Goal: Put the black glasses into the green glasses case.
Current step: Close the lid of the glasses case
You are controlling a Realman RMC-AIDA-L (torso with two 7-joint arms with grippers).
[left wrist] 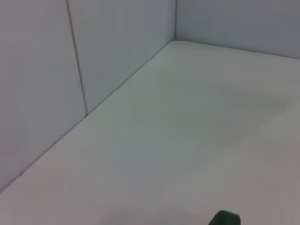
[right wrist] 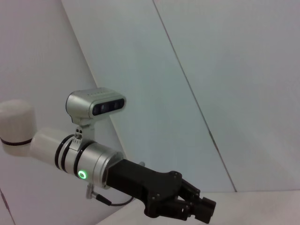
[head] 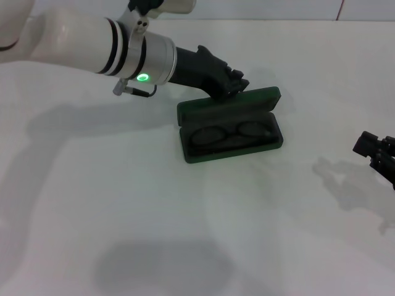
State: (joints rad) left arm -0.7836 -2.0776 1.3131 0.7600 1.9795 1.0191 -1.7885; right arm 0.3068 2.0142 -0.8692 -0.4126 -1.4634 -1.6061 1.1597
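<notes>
Counted one white tabletop (head: 123, 216), the biggest thing there, carrying all the rest. Counted two arms: one big white left arm (head: 80, 37) stretched far across from the left with a green light on its wrist, and only the tip of the other at the right edge. Counted one green glasses case (head: 259, 98), lying open near the middle of the tabletop with its lid tipped up at the back. Counted two grippers. Found the left gripper (head: 234, 81) right at the back edge of the lid, above it; could not tell if touching or only just beside. Found its jaws narrow, only a little open, in the right wrist view (right wrist: 197, 208). Found the right gripper (head: 375, 151) well apart from the case, held up above the tabletop at the right edge; its jaws stood narrow too, only part open. Counted one pair of black glasses (head: 227, 134), the smallest thing, lying flat inside the bottom half of the case. Judged the putting-in step as done. Judged the next move as either pulling the left gripper back and away, or pushing the lid gently forward and down to shut the case without knocking it along the tabletop.
</notes>
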